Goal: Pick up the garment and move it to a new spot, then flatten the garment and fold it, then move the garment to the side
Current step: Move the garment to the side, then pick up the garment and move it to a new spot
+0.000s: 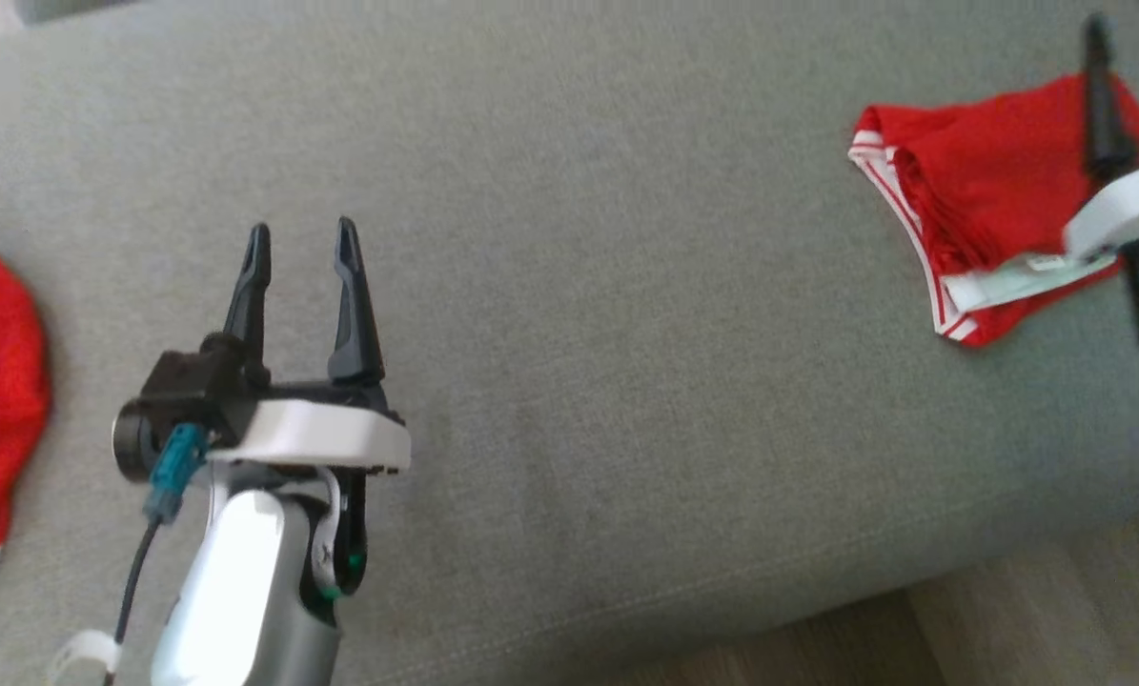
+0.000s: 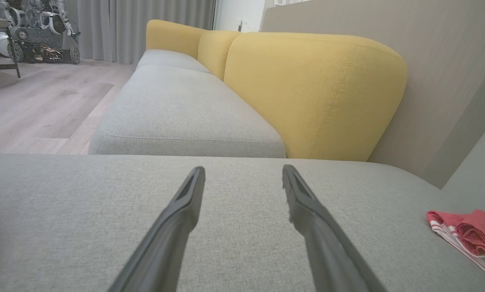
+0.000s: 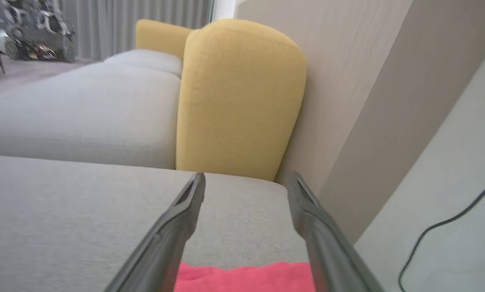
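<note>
Far right on cushion [image 1: 579, 286], red garment [image 1: 988, 181], long edge far-left to near-right; left gripper [image 1: 302, 238], right gripper [image 3: 244, 180] spread.

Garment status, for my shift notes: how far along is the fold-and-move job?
Looks done: the red garment lies folded, set off at the right end of the grey cushion. In hand: nothing; the right gripper stands open over it, and the left gripper is open over bare cushion. Left: probably only drawing the arms back.
</note>
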Motion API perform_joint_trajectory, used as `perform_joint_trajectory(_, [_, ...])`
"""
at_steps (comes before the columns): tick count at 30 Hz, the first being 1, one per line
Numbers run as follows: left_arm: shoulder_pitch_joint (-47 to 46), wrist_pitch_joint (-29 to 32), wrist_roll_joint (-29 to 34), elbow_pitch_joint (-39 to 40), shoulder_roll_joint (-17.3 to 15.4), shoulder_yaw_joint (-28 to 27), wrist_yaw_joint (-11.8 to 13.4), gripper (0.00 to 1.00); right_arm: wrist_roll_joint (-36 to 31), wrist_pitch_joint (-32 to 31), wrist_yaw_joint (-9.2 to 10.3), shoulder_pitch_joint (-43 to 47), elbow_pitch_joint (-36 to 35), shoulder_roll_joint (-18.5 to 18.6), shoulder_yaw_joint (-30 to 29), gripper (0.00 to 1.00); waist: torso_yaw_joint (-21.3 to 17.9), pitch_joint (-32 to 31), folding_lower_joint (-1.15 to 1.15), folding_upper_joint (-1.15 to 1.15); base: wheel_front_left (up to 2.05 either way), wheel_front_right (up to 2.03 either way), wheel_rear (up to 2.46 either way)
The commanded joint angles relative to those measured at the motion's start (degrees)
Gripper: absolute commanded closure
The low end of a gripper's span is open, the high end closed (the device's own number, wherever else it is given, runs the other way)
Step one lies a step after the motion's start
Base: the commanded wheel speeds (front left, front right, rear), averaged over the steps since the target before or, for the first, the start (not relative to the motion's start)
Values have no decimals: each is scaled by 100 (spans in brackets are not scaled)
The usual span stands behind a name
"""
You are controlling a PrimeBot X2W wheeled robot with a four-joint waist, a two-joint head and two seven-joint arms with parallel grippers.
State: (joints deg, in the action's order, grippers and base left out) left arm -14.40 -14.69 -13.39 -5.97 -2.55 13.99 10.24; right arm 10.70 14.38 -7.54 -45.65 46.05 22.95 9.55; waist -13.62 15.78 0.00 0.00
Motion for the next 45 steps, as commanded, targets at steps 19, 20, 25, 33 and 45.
perform_joint_trajectory(19, [1159, -30, 102, 337, -32, -146, 171, 0, 16, 62, 5, 2797, -2451, -1701, -577, 0, 765, -1283, 0, 0, 0, 0, 0])
perform_joint_trajectory(20, [1211, -30, 124, 346, -32, -141, 181, 0, -42, 62, 5, 2919, -2539, -1751, -621, 0, 787, -1310, 0, 0, 0, 0, 0])
perform_joint_trajectory(25, [1389, -30, 147, 394, -32, -147, 253, 0, -129, 62, 5, 3357, -2792, -1928, -723, 0, 840, -1370, 0, 0, 0, 0, 0])
perform_joint_trajectory(33, [1412, -30, 237, 437, -32, -144, 294, 0, -204, 22, 5, 3515, -2955, -1994, -751, 0, 866, -1339, 0, 0, 0, 0, 0])
perform_joint_trajectory(45, [1307, -31, 209, 466, -32, -138, 284, 0, -135, -73, 5, 3578, -3062, -2005, -685, 0, 1164, -1293, 0, 0, 0, 0, 0])
